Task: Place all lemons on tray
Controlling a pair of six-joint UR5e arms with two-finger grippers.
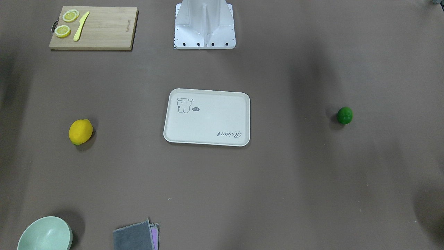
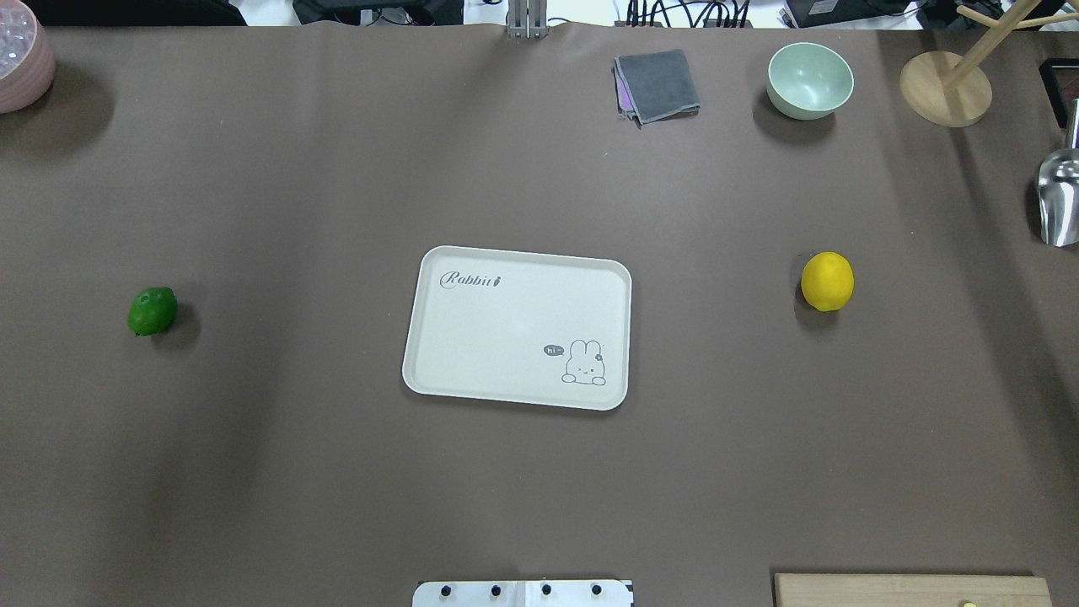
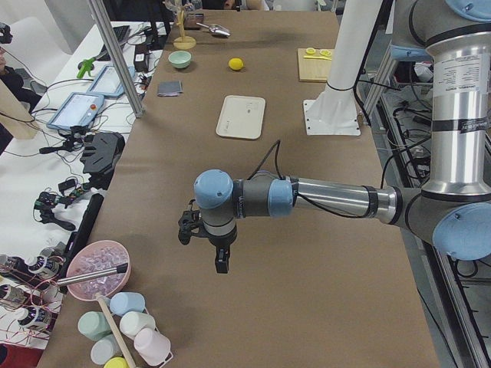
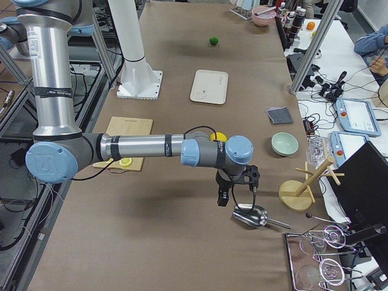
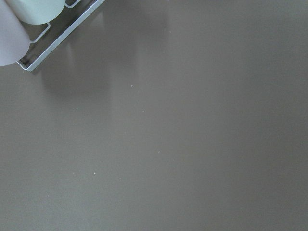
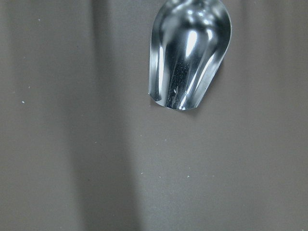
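The yellow lemon (image 1: 80,132) (image 2: 827,282) lies on the brown table on my right side, well apart from the tray. The green lemon (image 1: 344,115) (image 2: 152,311) lies on my left side, equally apart. The cream tray (image 1: 208,121) (image 2: 506,329) with the rabbit drawing lies empty at the table's middle. My left gripper (image 3: 204,249) hangs over the table's far left end, beyond the green lemon. My right gripper (image 4: 236,191) hangs over the far right end, above a metal scoop. Both show only in the side views, so I cannot tell whether they are open or shut.
A wooden cutting board (image 1: 104,31) with lemon slices and a yellow knife (image 1: 81,26) lies near my base on the right. A green bowl (image 2: 810,80), grey cloth (image 2: 656,84), wooden rack (image 2: 944,88), metal scoop (image 6: 187,53) and pink bowl (image 2: 21,55) line the far edge and ends.
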